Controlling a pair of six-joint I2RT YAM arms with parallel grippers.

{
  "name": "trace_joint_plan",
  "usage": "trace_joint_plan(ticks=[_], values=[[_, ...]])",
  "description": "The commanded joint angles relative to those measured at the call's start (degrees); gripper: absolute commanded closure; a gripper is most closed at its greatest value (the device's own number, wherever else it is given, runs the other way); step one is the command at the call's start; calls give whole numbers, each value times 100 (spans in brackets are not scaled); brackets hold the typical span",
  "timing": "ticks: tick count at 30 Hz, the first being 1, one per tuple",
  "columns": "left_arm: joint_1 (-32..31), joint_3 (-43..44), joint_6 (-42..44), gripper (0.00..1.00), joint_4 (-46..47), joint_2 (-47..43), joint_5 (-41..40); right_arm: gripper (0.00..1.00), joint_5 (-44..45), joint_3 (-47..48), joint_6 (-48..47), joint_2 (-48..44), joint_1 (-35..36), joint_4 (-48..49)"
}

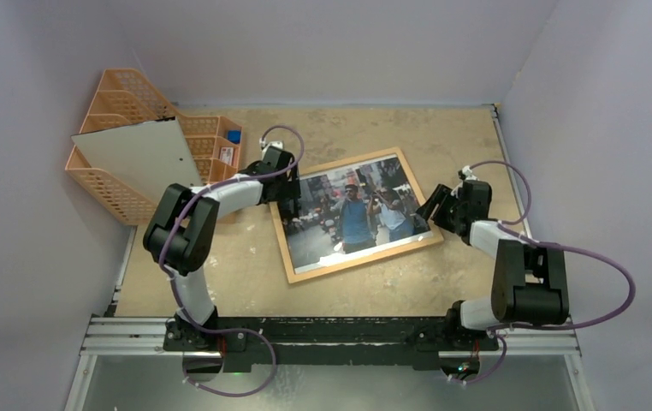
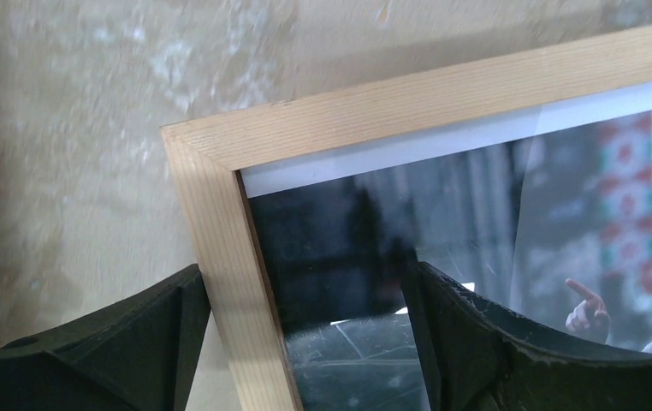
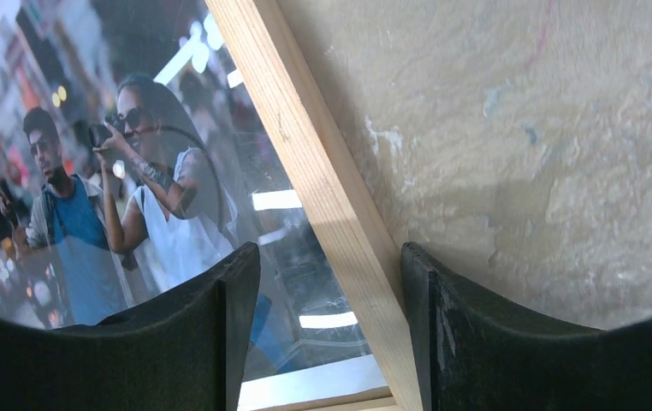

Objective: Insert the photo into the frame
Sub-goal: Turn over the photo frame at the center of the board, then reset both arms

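Overhead view of a tan, mottled bench (image 1: 374, 295) with two black-and-white robot arms reaching in from its near edge. A large rectangular picture frame of thin light-wood edging with a clear pane (image 1: 365, 259) lies flat near the middle of the bench, turned at a slant. A large rectangular paper print of a city street with people, a man in a blue shirt at its centre (image 1: 355, 214), lies inside the wooden edging. A narrow white margin shows along its border and light glints across its surface.

The left pincer (image 1: 287, 195) sits at the frame's left side, near the far left corner. In its wrist view the left pincer (image 2: 305, 342) stands wide and straddles the wooden edging. One black finger (image 2: 117, 342) is over bare bench outside the frame and the other is over the pane. It grips nothing.

The right pincer (image 1: 429, 216) sits at the frame's right side. In its wrist view the right pincer (image 3: 331, 342) is also spread and straddles the edging. One finger (image 3: 177, 334) is above the pane and the other (image 3: 519, 342) is above the bench, just beside the wood. Whether that finger touches the wood cannot be told.

At the far left stands an orange plastic mesh organizer (image 1: 121, 197). A pale grey flat sheet (image 1: 139, 154) leans across its top.
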Motion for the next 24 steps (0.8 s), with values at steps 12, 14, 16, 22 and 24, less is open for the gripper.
trace_joint_plan(ticks=[12, 14, 16, 22, 24], values=[[-231, 839, 309, 14, -191, -588, -948, 26, 1216, 533, 835, -1620, 302, -1744], [-230, 803, 306, 14, -353, -813, -1136, 25, 1408, 708, 749, -1729, 302, -1992], [-230, 791, 270, 14, -552, -1062, -1192, 25, 1526, 862, 714, -1856, 302, -2197], [-230, 601, 93, 14, -902, -2165, -978, 26, 1917, 1299, 856, -2972, 302, -2708], [-230, 530, 226, 14, -958, -2624, -1073, 25, 2159, 1473, 884, -3353, 302, -2891]])
